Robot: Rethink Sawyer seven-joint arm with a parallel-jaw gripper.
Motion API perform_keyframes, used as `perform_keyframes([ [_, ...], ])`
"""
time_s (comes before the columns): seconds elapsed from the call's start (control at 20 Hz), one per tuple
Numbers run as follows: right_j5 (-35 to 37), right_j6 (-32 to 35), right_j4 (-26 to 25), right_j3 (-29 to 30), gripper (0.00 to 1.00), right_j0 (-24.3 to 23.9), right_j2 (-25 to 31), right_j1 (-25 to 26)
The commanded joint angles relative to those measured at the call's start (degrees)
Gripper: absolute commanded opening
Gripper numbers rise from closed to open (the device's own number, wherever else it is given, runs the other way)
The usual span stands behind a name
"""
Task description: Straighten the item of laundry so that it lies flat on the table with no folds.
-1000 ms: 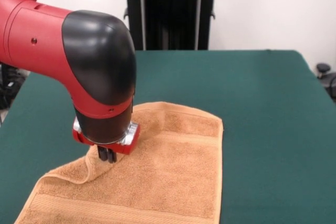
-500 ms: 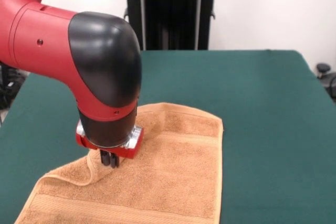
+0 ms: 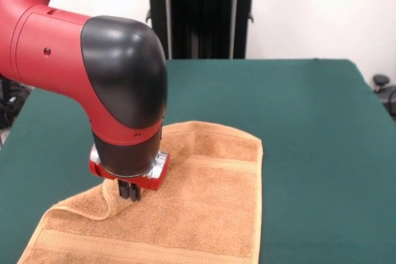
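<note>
Right under the gripper (image 3: 129, 197) a folded flap of the towel (image 3: 192, 208) rises off the table (image 3: 309, 122), flat cloth stretching away rightward. Its fingers look pressed together at that fold, seemingly pinching it.

Orange-tan towel (image 3: 204, 208) on green table (image 3: 309, 122), left edge folded over.

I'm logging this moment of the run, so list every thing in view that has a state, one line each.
towel: lying on the table, not flat; its left edge is curled up in a fold beside the end effector.
end effector: down at the towel's folded edge, tips close together; a grip on the cloth cannot be told.
table: green top, bearing the towel at its near side.
</note>
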Motion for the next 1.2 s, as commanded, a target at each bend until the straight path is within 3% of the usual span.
perform_keyframes([
  [0.05, -10.0, 4.9, 2.3, -0.1, 0.00, 2.1, 8.7, 3.2],
  [0.7, -10.7, 7.0, 2.7, 0.6, 0.00, 2.0, 9.4, 3.3],
  [1.0, -7.8, 7.2, 3.7, 5.0, 0.00, 1.5, 8.7, -0.9],
  [1.2, -10.5, 6.4, 3.6, 10.7, 0.00, 0.8, 8.9, -3.8],
])
